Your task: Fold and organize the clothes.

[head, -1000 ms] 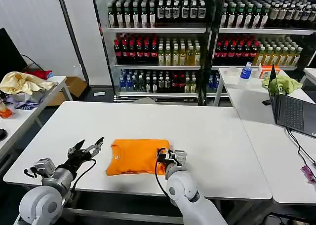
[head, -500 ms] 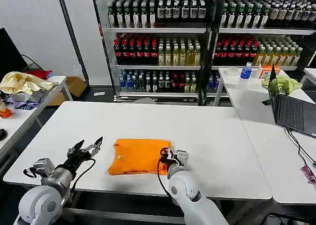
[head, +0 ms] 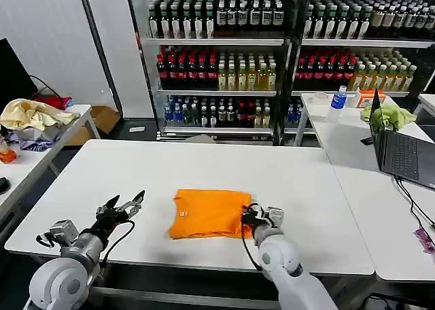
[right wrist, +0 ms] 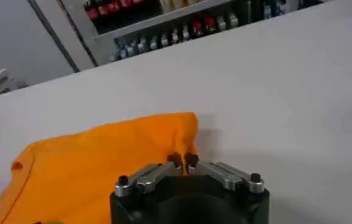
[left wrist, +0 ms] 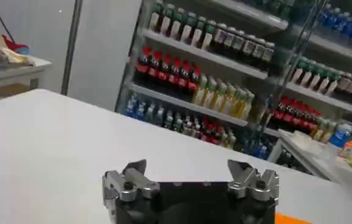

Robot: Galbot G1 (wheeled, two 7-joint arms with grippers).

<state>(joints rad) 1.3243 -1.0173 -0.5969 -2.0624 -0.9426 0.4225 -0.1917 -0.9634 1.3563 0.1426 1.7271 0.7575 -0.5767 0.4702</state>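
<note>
The clothes are one bright orange T-shirt [head: 207, 213], folded into a flat rectangle near the front edge of the white table [head: 204, 164]. Its collar side points toward my left arm. My right gripper [head: 248, 218] is at the shirt's right edge, fingers pinched shut on the fabric. The right wrist view shows the fingertips of that gripper [right wrist: 183, 161] closed on the orange T-shirt's [right wrist: 103, 164] edge. My left gripper [head: 126, 207] hovers open over bare table left of the shirt, apart from it. In the left wrist view that gripper [left wrist: 188, 173] has its jaws wide with nothing between them.
An open laptop [head: 401, 153] sits on the adjoining table at right, with a lime-green cloth [head: 387, 115] and a blue bottle [head: 338, 98] behind it. A side table at left holds pale yellow and purple cloths [head: 27, 116]. Drink shelves [head: 224, 65] line the back.
My right gripper has slid to the right along the table, dragging the folded orange T-shirt with it. The left gripper has stayed almost in place.
</note>
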